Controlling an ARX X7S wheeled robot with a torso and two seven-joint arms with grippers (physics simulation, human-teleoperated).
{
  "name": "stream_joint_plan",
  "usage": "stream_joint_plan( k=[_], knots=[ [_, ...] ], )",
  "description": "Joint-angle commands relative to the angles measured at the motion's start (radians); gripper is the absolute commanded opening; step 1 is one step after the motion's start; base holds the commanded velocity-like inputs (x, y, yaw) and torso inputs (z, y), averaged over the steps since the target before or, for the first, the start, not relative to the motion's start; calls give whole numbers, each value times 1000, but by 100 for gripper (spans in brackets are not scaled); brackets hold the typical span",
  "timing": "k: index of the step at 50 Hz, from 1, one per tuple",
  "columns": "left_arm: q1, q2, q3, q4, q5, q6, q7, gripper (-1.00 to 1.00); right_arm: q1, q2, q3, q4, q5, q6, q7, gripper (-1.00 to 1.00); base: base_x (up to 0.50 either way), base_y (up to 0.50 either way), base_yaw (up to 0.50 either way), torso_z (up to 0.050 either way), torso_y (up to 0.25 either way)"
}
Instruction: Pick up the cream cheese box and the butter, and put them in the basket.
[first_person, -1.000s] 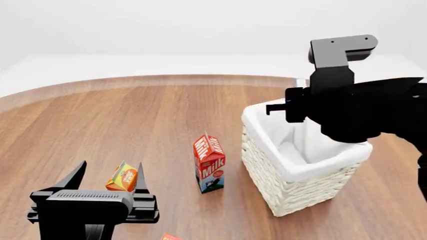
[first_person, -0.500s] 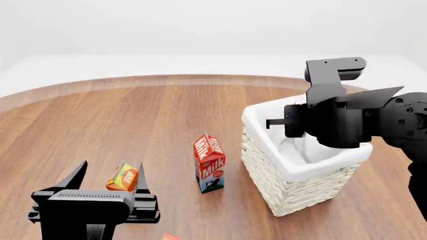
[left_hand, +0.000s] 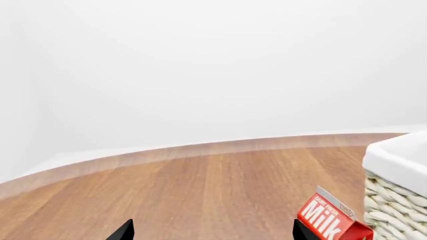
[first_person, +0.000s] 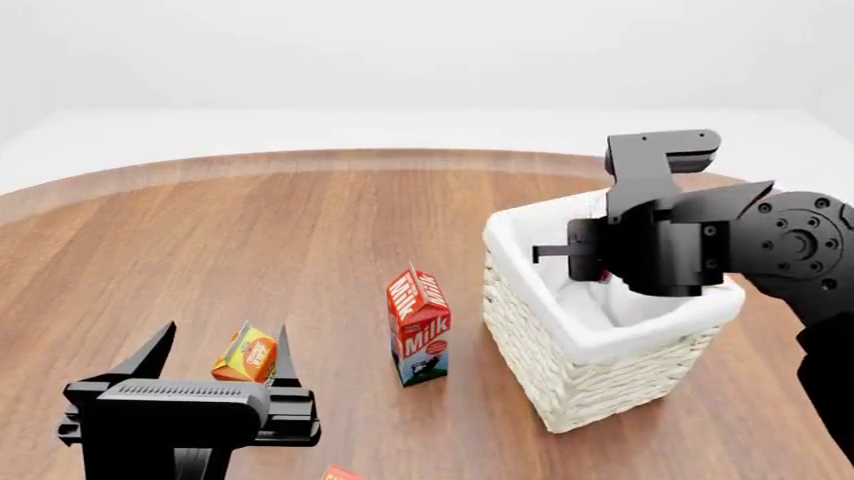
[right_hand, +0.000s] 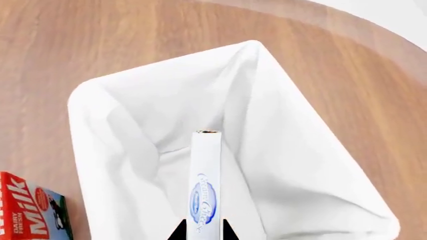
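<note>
The cream cheese box (right_hand: 206, 185), thin and white with a blue oval mark, stands edge-on between the fingers of my right gripper (right_hand: 203, 231), which is shut on it. It hangs over the open whitish wicker basket (right_hand: 127, 120). In the head view the right wrist (first_person: 661, 245) is low over the basket (first_person: 587, 385) and hides the box. A red-orange corner (first_person: 342, 473) at the bottom edge of the head view may be the butter. My left gripper (first_person: 223, 332) is open and empty, low over the table near the front edge.
A red-and-white milk carton (first_person: 419, 325) stands just left of the basket and also shows in the left wrist view (left_hand: 330, 224). An orange juice carton (first_person: 246, 356) lies just beyond the left fingers. The round wooden table (first_person: 267, 230) stretches to the far left.
My right arm has come down toward the basket's opening with the cream cheese box held. The left arm and the cartons have not moved.
</note>
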Motion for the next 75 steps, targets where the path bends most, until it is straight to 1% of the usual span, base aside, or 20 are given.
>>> stream_joint_plan(
  k=[1, 15, 21, 25, 27, 30, 34, 35, 37, 43, 46, 48, 49, 51, 56, 60, 61, 62, 67, 75],
  knots=[
    [0, -5, 5, -2, -3, 4, -5, 100, 10, -3, -2, 6, -63, -24, -17, 100, 0, 0, 0, 0, 0],
    [-2, -11, 6, -3, -10, 7, -12, 100, 18, 27, 17, -60, -61, -41, 8, 100, 0, 0, 0, 0, 0],
    [-3, -12, 9, -5, -11, 8, -15, 100, 17, 49, 37, -114, -28, -43, 37, 100, 0, 0, 0, 0, 0],
    [1, -14, 12, -10, -8, 17, -14, 100, 7, 85, 64, -214, -18, -58, 34, 100, 0, 0, 0, 0, 0],
    [-1, -15, 11, -4, -13, 11, -17, 100, 5, 99, 75, -251, 14, -55, 63, 100, 0, 0, 0, 0, 0],
    [2, -16, 9, -6, -13, 17, -18, 100, -4, 118, 89, -302, 20, -65, 67, 100, 0, 0, 0, 0, 0],
    [3, -19, 11, -4, -12, 17, -21, 100, -28, 172, 116, -425, 26, -79, 67, 100, 0, 0, 0, 0, 0],
    [0, -19, 11, -4, -14, 14, -22, 100, -37, 190, 128, -481, 11, -83, 31, 100, 0, 0, 0, 0, 0],
    [1, -20, 11, -4, -15, 15, -23, 100, -57, 215, 142, -541, 25, -94, 42, 100, 0, 0, 0, 0, 0],
    [-3, -21, 15, -6, -17, 14, -25, 100, -85, 269, 171, -653, 68, -110, 60, 100, 0, 0, 0, 0, 0],
    [-3, -21, 14, -4, -20, 14, -28, 100, -101, 296, 192, -715, 86, -112, 10, 100, 0, 0, 0, 0, 0],
    [-5, -22, 15, -1, -22, 11, -30, 100, -106, 313, 199, -747, 93, -118, 27, 100, 0, 0, 0, 0, 0],
    [-5, -23, 17, -1, -21, 11, -30, 100, -122, 328, 224, -799, 72, -122, -51, 100, 0, 0, 0, 0, 0],
    [-4, -24, 14, -1, -24, 13, -31, 100, -133, 344, 226, -816, 100, -120, -63, 100, 0, 0, 0, 0, 0],
    [-5, -25, 19, -1, -22, 14, -34, 100, -180, 398, 275, -876, 85, -143, -179, 100, 0, 0, 0, 0, 0],
    [-6, -25, 24, -10, -20, 21, -33, 100, -218, 433, 293, -912, 60, -150, -235, 100, 0, 0, 0, 0, 0],
    [-7, -27, 26, -9, -20, 20, -32, 100, -226, 440, 301, -934, 40, -145, -283, 100, 0, 0, 0, 0, 0],
    [-7, -27, 27, -9, -20, 20, -33, 100, -228, 441, 302, -934, 38, -146, -284, 100, 0, 0, 0, 0, 0],
    [-6, -29, 27, -10, -21, 22, -35, 100, -264, 484, 330, -1008, 47, -149, -396, 100, 0, 0, 0, 0, 0],
    [-11, -31, 35, -11, -22, 20, -39, 100, -285, 510, 351, -1083, 32, -155, -440, 100, 0, 0, 0, 0, 0]
  ],
)
